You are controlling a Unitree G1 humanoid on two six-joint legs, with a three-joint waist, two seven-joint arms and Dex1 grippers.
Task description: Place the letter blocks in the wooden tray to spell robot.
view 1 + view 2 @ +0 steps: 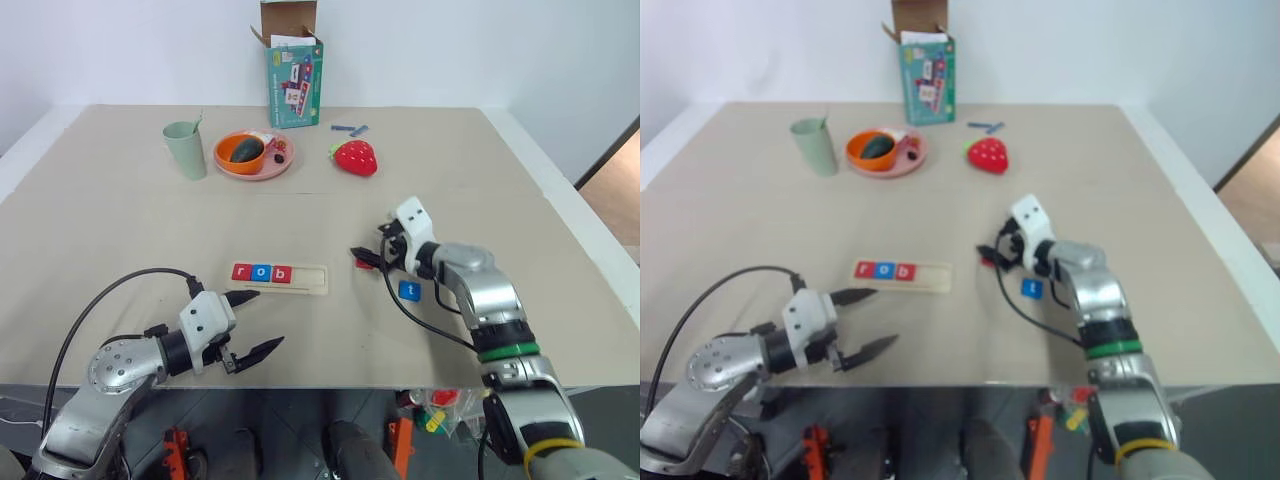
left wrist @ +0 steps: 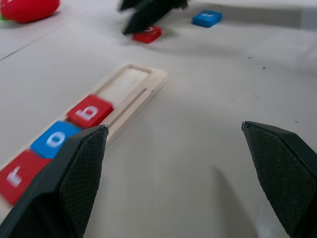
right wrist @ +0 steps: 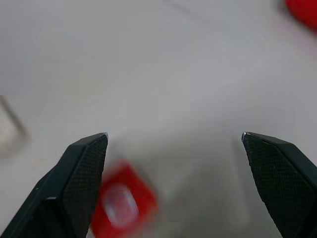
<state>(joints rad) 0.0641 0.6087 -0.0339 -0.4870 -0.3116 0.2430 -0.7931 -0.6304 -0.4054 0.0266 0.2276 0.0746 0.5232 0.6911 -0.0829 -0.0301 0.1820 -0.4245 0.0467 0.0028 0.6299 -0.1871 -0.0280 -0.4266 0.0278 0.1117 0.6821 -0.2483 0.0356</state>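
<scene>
The left gripper (image 1: 252, 322) hangs at the near edge of the worktop (image 1: 120, 230) with its jaws wide and empty, out of the other arm's way. Just beyond it lies the wooden tray (image 1: 308, 278), holding the r block (image 1: 241, 272), o block (image 1: 261, 273) and b block (image 1: 282, 274) at its left end, so two slots stand free. To the right, the right gripper (image 1: 368, 260), jaws spread wide, points at the loose red block (image 2: 147, 34), likely the second o. The blue t block (image 1: 409, 290) waits nearer.
</scene>
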